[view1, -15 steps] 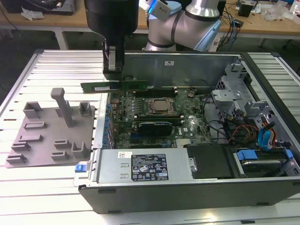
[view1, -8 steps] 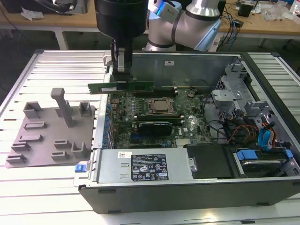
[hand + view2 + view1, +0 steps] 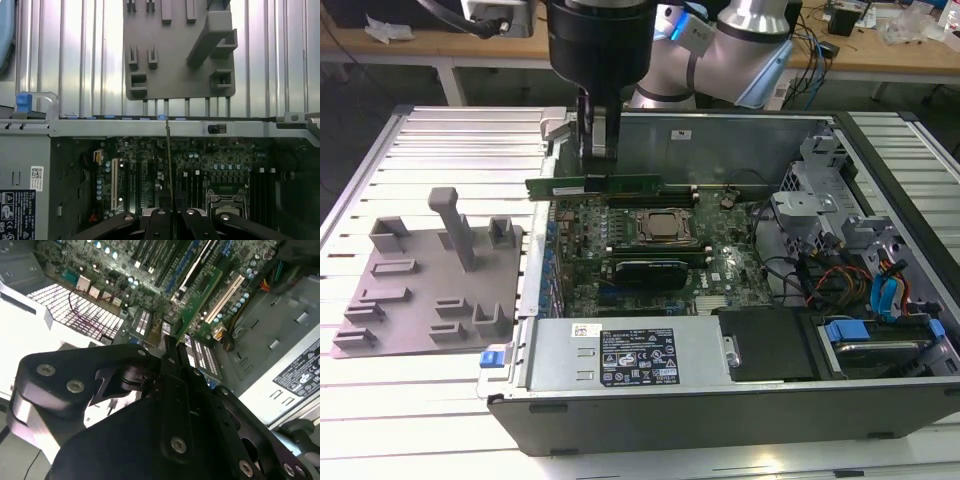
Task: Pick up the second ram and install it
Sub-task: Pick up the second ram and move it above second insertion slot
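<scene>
The second ram [image 3: 630, 183], a long, thin green circuit-board stick, is clamped level and edge-down in the black metal gripper [image 3: 599, 158]. It is held above the green motherboard [image 3: 582, 285] of the open grey computer case [image 3: 740, 128] (probably for lining up with a slot).

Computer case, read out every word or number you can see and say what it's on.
Black label on the power supply cover: print too small to read.
Small white sticker beside it: unreadable.
White sticker on the case's back wall: unreadable.
Pale sticker on the second ram: unreadable.
</scene>
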{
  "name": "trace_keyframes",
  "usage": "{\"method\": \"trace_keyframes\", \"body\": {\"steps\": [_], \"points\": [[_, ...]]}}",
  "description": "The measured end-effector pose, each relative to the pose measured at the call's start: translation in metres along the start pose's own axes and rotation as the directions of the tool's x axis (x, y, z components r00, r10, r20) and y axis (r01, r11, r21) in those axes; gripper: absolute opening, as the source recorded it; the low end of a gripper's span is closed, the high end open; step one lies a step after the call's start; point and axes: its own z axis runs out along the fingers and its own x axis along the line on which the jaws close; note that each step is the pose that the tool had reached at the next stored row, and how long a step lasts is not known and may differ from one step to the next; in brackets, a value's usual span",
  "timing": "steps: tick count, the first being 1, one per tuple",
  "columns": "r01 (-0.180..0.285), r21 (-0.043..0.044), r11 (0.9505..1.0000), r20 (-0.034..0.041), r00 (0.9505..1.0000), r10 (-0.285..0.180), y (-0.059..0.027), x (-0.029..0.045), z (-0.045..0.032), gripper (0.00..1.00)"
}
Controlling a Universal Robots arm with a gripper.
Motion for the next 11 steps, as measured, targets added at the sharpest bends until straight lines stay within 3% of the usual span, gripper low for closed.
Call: {"method": "trace_keyframes", "body": {"steps": [3, 4, 5, 11], "points": [[-0.003, 0.0002, 1.0000, 0.0200, 0.9998, 0.003, -0.0044, 0.0000, 0.0006, 0.11], [-0.008, 0.0005, 1.0000, 0.0383, 0.9992, 0.008, -0.0073, 0.0000, 0.0012, 0.11], [-0.014, 0.0006, 0.9999, 0.0415, 0.9990, 0.014, -0.0096, 0.0000, 0.0021, 0.11], [-0.031, 0.0000, 0.9995, 0.0427, 0.9986, 0.031, -0.0301, -0.0024, 0.0079, 0.11]]}}
